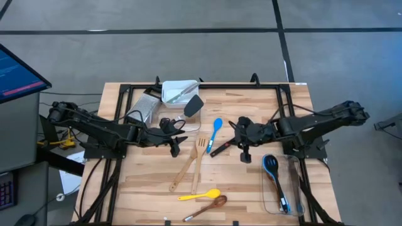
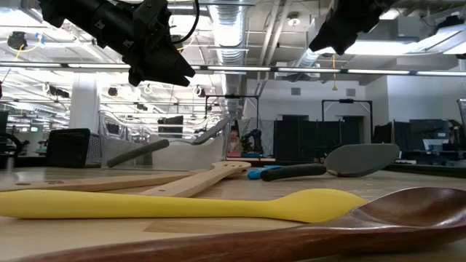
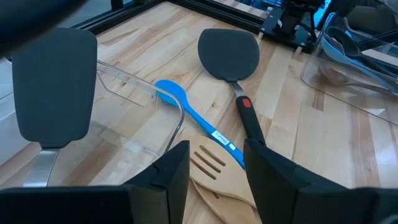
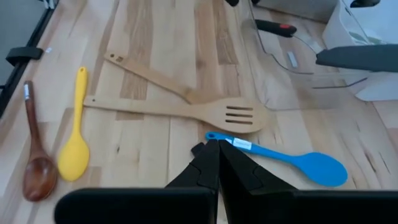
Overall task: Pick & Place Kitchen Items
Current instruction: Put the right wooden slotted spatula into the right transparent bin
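Observation:
Several utensils lie flat on the wooden table: a blue spoon (image 1: 215,132), a black spatula with a red mark (image 3: 239,93), a wooden slotted turner (image 4: 186,112), a wooden spoon (image 1: 181,171), a yellow spoon (image 1: 200,195) and a brown spoon (image 1: 207,207). My left gripper (image 3: 214,180) is open and empty, raised above the turner's head; it also shows in the high view (image 1: 178,147). My right gripper (image 4: 217,163) is shut and empty, raised over the blue spoon's handle end; it also shows in the high view (image 1: 235,135).
A clear tub (image 1: 284,185) at the right holds a blue-and-black spoon (image 1: 273,169). A white tub (image 1: 179,91) at the far edge holds a utensil. A grey spatula (image 1: 193,105) and another clear tub (image 3: 134,84) lie beside my left gripper.

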